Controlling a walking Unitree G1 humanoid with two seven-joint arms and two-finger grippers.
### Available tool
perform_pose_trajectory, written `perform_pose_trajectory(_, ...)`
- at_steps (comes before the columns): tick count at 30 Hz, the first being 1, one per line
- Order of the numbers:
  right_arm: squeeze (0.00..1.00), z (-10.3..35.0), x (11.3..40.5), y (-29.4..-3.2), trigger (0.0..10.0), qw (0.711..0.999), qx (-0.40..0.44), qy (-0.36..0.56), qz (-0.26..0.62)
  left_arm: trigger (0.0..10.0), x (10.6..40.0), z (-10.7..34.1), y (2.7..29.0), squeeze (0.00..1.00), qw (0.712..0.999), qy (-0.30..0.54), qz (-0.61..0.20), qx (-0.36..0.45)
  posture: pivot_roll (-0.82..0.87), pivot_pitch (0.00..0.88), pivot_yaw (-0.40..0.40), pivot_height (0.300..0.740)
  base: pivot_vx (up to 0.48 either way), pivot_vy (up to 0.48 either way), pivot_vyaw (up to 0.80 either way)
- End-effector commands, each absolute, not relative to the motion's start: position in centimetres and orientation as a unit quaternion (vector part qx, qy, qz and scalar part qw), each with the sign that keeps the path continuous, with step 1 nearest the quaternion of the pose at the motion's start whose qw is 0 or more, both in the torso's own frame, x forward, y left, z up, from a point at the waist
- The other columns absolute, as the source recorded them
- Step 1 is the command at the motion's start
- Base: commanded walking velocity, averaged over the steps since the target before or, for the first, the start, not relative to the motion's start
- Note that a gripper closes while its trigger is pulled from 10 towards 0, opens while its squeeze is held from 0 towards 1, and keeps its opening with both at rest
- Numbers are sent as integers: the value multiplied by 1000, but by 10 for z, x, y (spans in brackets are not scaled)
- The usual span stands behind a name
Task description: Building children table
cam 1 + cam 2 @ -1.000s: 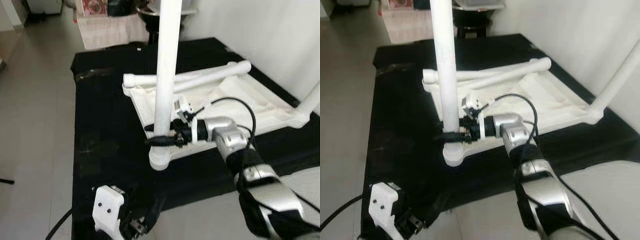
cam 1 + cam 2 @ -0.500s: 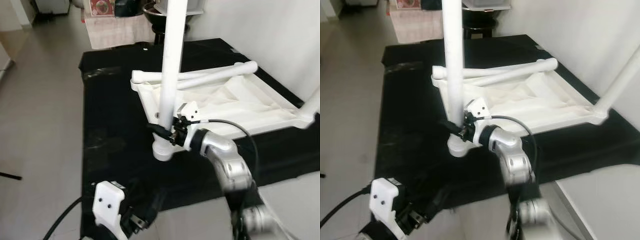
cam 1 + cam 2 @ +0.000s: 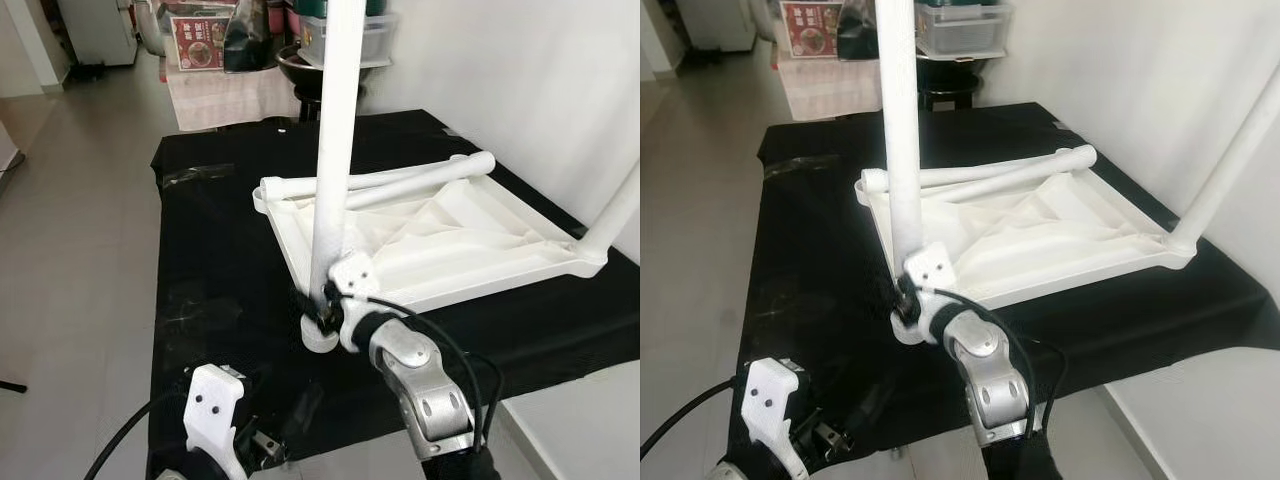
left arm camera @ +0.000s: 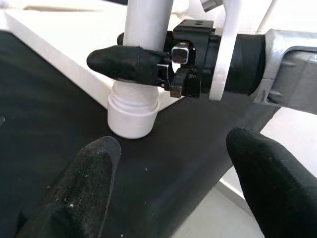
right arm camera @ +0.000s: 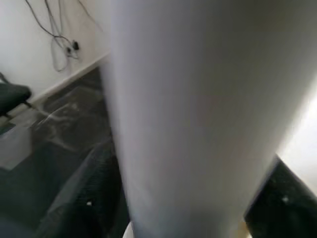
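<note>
While the white tabletop (image 3: pixel 470 235) lies upside down on a black mat (image 3: pixel 215 250), one white leg (image 3: pixel 335 160) stands upright in the socket at its near corner, closest to the robot. The right gripper (image 4: pixel 141 67) is clenched on this leg just above the socket collar, one black finger across the front of the tube and the silver wrist reaching in from the robot's side. From the right wrist camera the leg (image 5: pixel 198 114) is a pale blur pressed between two dark fingers (image 5: pixel 84 198). A second leg (image 3: pixel 620 205) rises at a slant from the far right corner of the tabletop. A loose leg (image 3: pixel 400 180) lies flat across the far edge of the tabletop, resting on its rim.

The left gripper (image 4: pixel 173 183) hangs low, near the mat's near edge and apart from the socket, its two fingers spread wide with nothing between them. Its white wrist housing (image 3: pixel 212 410) sits at the bottom of the head views.

Grey floor tiles (image 3: pixel 70 230) run along the mat's left side, a white wall (image 3: pixel 520 70) stands on the right, and boxes and a dark bowl (image 3: pixel 300 60) sit beyond the mat's far end
</note>
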State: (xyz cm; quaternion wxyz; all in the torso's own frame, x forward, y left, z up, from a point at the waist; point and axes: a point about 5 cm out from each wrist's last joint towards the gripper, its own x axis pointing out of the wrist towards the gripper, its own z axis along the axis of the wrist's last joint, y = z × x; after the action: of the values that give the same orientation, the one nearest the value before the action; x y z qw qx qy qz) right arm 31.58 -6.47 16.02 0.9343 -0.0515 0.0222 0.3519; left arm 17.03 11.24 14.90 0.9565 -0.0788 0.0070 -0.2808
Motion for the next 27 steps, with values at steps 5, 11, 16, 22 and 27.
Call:
perform_pose_trajectory(5,827,186,318,-65,10000,852,-57,-21,520,10000,167,148,111,0,953,11,-290,-84,59,101,-39,740,0,0,0)
perform_pose_trajectory(11,0,196,331,-78,10000,760,-128,-4,638,10000,160,150,107,0,951,13,-295,-88,83,130,-36,740,0,0,0)
perform_pose_trajectory(16,0,206,343,-80,10000,746,-139,1,651,10000,155,151,105,0,951,17,-296,-90,91,143,-37,740,0,0,0)
perform_pose_trajectory(22,0,234,364,-83,4863,746,-83,-12,661,10000,145,154,102,0,948,25,-303,-95,105,190,-45,740,0,0,0)
perform_pose_trajectory(27,0,236,365,-90,0,723,-61,-10,688,10000,143,154,101,0,947,28,-305,-96,107,197,-45,740,0,0,0)
